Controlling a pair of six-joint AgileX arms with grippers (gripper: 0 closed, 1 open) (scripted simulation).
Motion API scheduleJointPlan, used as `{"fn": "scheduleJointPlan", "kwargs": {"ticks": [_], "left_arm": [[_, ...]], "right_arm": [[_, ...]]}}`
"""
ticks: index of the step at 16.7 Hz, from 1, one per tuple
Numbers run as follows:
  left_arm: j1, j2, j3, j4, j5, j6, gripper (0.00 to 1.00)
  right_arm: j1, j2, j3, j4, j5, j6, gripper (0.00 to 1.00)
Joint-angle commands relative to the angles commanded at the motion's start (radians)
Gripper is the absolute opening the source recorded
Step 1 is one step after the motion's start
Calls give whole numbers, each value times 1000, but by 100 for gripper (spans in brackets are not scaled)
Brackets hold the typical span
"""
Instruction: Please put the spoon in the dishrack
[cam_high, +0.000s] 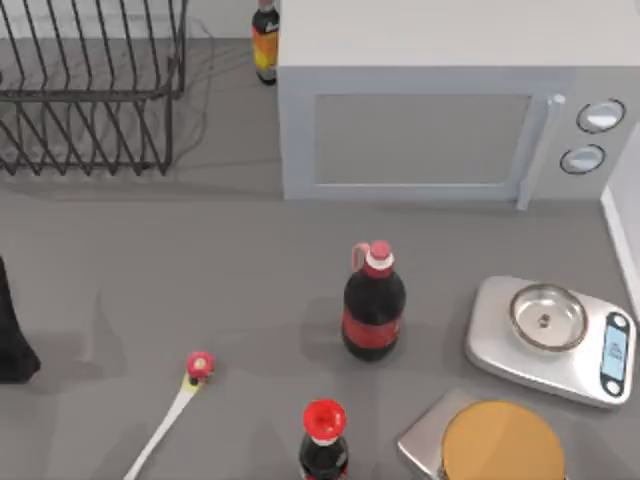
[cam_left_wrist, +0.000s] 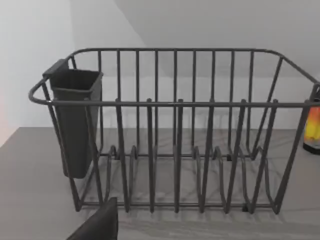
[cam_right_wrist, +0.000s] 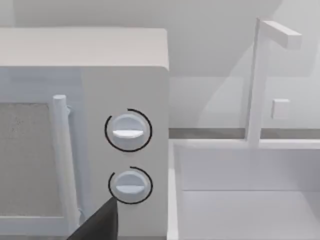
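A: What's on the left?
B: The left arm (cam_high: 12, 335) at the table's left edge; I cannot tell how either gripper's fingers stand. The dark wire dishrack (cam_high: 90, 95) sits far left, empty.
A: And the spoon?
B: The spoon (cam_high: 170, 415) lies near-left on the table, slim white handle, red-and-yellow knob, left of two cola bottles (cam_high: 373, 305).

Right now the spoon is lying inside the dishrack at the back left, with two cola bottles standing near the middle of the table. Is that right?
Not quite. The spoon lies on the table near the front, left of centre, as the top view shows. The dishrack at the back left holds no spoon. The two cola bottles do stand near the middle.
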Motion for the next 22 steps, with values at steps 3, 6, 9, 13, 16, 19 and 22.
{"fn": "scheduleJointPlan", "kwargs": {"ticks": [3,6,9,13,16,19,22], "left_arm": [[-7,12,11,-11,1,-1,100],[-54,107,92,-93,3,-9,100],[-129,298,229,-232,3,-22,100],[-254,682,446,-473,0,-41,100],[-350,966,607,-662,-1,-56,100],[-437,1195,756,-827,-1,-70,100],[-505,1381,880,-949,0,-82,100]], "right_arm": [[0,0,0,0,0,0,100],[0,0,0,0,0,0,100],[0,0,0,0,0,0,100],[0,0,0,0,0,0,100],[0,0,0,0,0,0,100],[0,0,0,0,0,0,100],[0,0,0,0,0,0,100]]}}
